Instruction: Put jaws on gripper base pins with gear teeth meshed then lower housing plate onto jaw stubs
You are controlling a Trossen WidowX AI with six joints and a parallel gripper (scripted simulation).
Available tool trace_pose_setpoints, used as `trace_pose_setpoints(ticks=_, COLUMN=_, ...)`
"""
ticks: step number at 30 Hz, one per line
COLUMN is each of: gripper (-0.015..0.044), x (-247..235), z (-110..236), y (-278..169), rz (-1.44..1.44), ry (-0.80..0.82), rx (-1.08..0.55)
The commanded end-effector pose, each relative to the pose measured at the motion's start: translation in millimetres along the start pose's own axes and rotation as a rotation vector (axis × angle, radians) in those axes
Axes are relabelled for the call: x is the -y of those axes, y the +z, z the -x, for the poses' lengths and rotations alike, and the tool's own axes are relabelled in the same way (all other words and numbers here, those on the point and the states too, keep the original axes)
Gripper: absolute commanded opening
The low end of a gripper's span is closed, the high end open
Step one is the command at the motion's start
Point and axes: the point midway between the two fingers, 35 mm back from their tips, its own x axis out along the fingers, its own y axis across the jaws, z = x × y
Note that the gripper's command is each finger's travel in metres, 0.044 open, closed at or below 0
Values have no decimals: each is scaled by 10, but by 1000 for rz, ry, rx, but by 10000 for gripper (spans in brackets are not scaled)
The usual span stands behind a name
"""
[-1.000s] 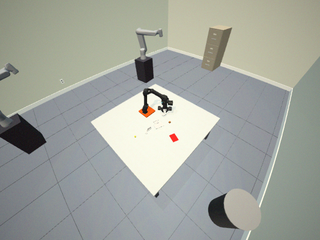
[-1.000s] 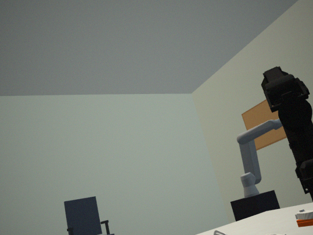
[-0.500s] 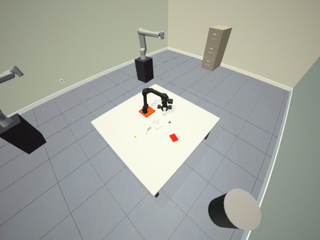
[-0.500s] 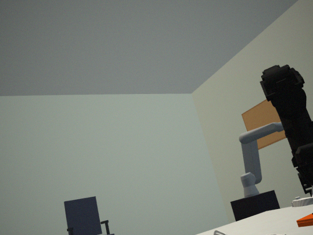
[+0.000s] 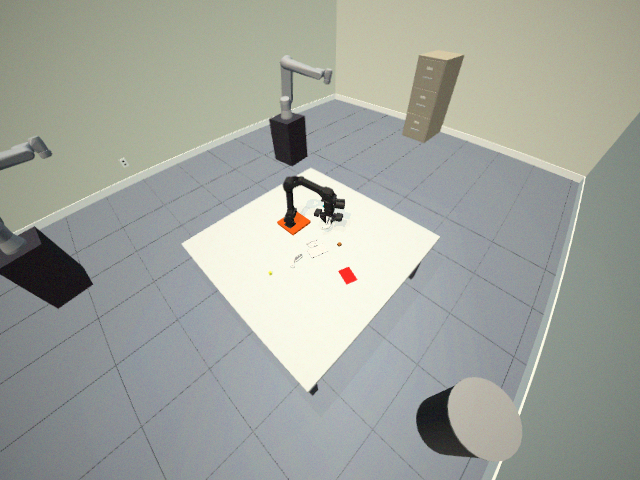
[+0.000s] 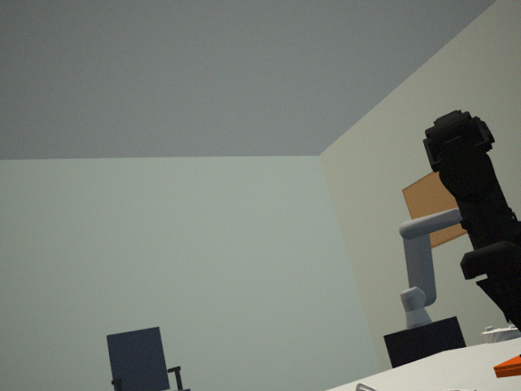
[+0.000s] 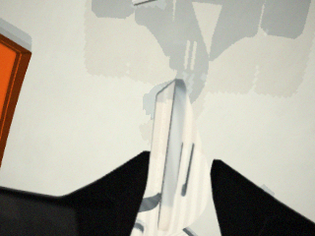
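Observation:
My gripper [image 5: 327, 217] [image 7: 180, 162] points down and is shut on a white, slotted part that looks like a jaw [image 7: 197, 164] [image 5: 325, 226]. The part's long flat side runs up between the black fingertips, and it appears raised off the table. A ribbed white part [image 6: 501, 335] at the right edge of the exterior view seems to be the same one. A slender white part [image 5: 296, 258], likely the other jaw, lies on the table. Beside it are faint white outlines, likely the gripper base and housing plate [image 5: 317, 252]; I cannot tell which is which. Pins and gear teeth are too small to see.
The arm's orange base plate [image 5: 293, 223] [image 7: 7, 84] [image 6: 506, 367] is close to the gripper. A small brown object [image 5: 339, 244], a red square [image 5: 347, 275] and a small yellow object [image 5: 270, 272] lie on the white table [image 5: 310, 320].

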Motion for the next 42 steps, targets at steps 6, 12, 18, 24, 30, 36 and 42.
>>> trace_pose_setpoints(ticks=6, gripper=134, x=-52, z=16, y=-105, rz=-185, ry=-2, rx=2)
trace_pose_setpoints(ticks=12, gripper=134, x=-76, z=18, y=-172, rz=-304, ry=-1, rx=2)
trace_pose_setpoints(ticks=18, gripper=134, x=-101, z=19, y=-237, rz=-424, ry=-1, rx=1)
trace_pose_setpoints(ticks=24, gripper=134, x=-128, z=20, y=-301, rz=-543, ry=-1, rx=1)
trace_pose_setpoints(ticks=30, gripper=134, x=-157, z=21, y=-364, rz=-663, ry=-1, rx=0)
trace_pose_setpoints(ticks=36, gripper=134, x=-187, z=21, y=-425, rz=-782, ry=-1, rx=0)
trace_pose_setpoints(ticks=42, gripper=134, x=-218, z=21, y=-485, rz=-901, ry=-1, rx=-1)
